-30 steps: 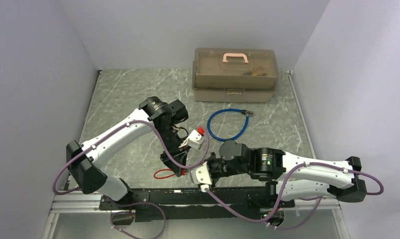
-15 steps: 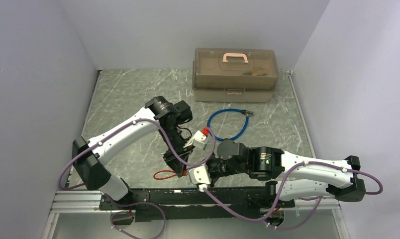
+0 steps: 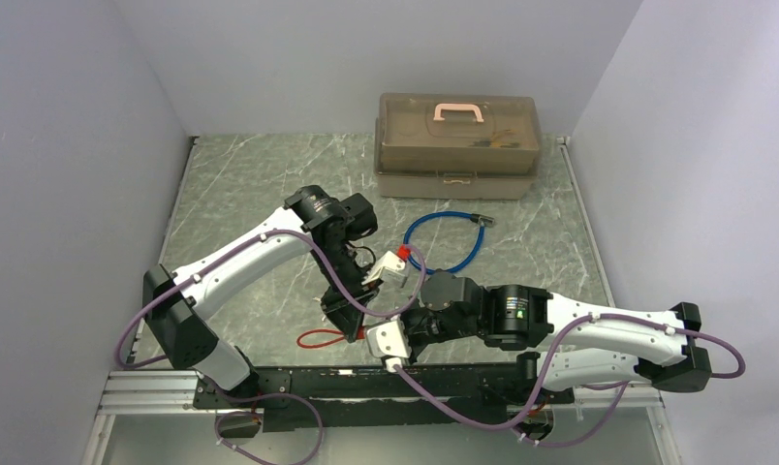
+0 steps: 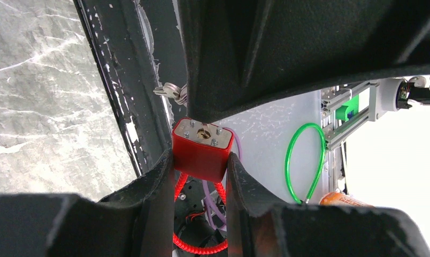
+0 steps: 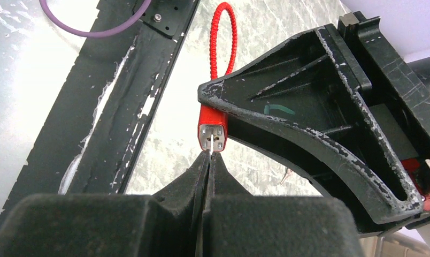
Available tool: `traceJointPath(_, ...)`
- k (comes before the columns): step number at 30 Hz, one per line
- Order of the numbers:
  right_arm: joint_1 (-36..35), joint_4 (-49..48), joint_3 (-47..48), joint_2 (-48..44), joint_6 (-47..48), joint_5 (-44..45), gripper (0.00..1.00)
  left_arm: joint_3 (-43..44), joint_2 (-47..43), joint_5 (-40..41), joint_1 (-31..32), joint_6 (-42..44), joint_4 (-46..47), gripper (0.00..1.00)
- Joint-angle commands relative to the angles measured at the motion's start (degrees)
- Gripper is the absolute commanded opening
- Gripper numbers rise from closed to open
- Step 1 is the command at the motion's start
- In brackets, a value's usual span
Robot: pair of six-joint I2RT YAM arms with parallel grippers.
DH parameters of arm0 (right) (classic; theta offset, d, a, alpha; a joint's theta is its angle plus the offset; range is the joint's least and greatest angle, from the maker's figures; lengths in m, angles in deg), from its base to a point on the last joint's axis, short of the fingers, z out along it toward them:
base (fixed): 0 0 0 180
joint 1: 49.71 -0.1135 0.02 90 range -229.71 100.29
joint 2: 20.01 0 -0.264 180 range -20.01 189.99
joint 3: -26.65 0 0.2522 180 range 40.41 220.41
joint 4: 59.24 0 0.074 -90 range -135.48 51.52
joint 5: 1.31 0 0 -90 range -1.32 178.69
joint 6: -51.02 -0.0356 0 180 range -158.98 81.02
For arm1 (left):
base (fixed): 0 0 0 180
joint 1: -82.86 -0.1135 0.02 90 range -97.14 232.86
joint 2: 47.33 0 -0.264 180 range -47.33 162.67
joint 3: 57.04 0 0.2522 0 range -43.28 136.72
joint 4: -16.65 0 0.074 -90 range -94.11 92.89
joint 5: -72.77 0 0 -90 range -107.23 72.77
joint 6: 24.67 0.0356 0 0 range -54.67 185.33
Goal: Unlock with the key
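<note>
A red padlock (image 4: 202, 155) sits clamped between my left gripper's (image 4: 200, 163) fingers, its metal keyhole face pointing away from the wrist. Its red cable loop (image 4: 199, 247) hangs behind the jaws. My right gripper (image 5: 207, 160) is shut on the key (image 5: 209, 152), seen edge-on as a thin silver blade. The blade tip meets the keyhole of the padlock (image 5: 212, 126); how deep it sits I cannot tell. From above, both grippers meet near the table's front edge, the left gripper (image 3: 350, 320) against the right gripper (image 3: 369, 329), and the padlock is hidden between them.
Spare keys (image 4: 171, 91) dangle on a ring by the right gripper. A blue cable lock (image 3: 444, 242) lies mid-table, with a brown toolbox (image 3: 458, 145) at the back. The black mounting rail (image 3: 366, 380) runs just below the grippers. Part of the red cable (image 3: 318, 339) hangs above the table.
My left gripper has turned slightly, keeping the padlock up to the key. The right gripper has barely moved. Both grips are unchanged.
</note>
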State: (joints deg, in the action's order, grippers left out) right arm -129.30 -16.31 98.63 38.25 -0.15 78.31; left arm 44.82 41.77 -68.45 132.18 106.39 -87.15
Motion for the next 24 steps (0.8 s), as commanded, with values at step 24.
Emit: traceJointPath(24, -0.73, 0.04, 1.93, -3.04, -2.51, 2.22, 0.00, -1.92, -4.43, -3.39, -1.10, 7.67, -0.29, 0.00)
